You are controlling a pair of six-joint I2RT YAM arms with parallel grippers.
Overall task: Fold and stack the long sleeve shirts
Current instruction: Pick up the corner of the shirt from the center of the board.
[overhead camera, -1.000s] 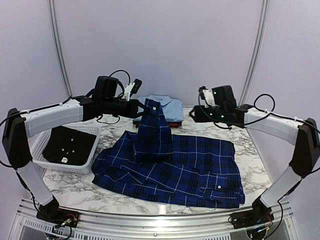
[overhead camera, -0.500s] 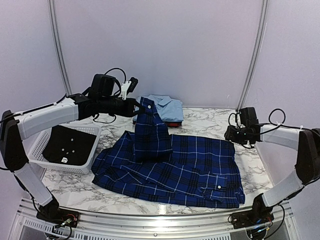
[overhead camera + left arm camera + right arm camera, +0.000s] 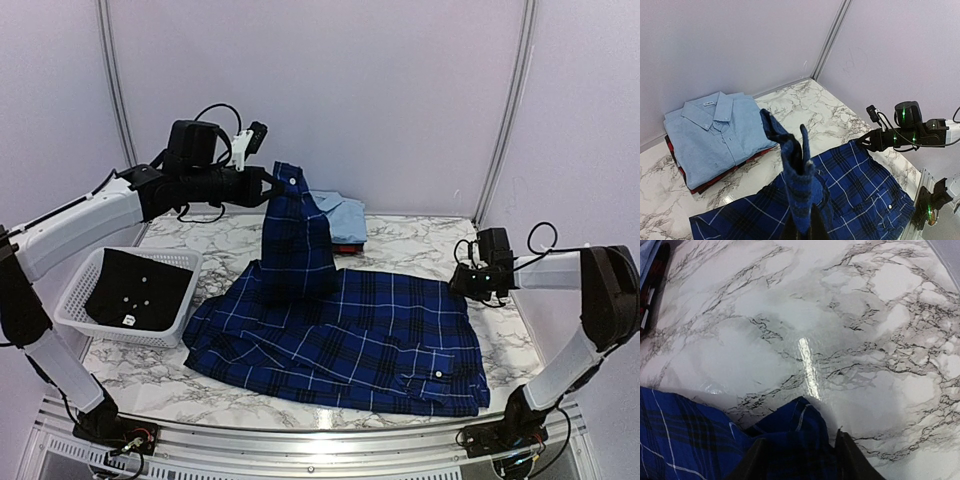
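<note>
navy shirt [image 3: 350, 340] lies left-right | sleeve [image 3: 297, 245] upright, left gripper [image 3: 271, 189] clamping | right gripper [image 3: 801, 449] straddles corner [image 3: 801, 412], grip unclear

The surface [image 3: 840, 315] is showing glossy, smooth marble-patterned stone or laminate, throwing back a bright streak of light. The navy plaid shirt [image 3: 350, 340] is reading as soft, matt woven cloth, as is the light blue shirt [image 3: 715, 130]. The basket [image 3: 120, 328] is looking like white slotted plastic.

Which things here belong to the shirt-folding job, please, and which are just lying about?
Job: navy plaid shirt, light blue shirt, red-and-black plaid shirt beneath it, white basket, black shirt inside it.
Lying about: nothing.
</note>
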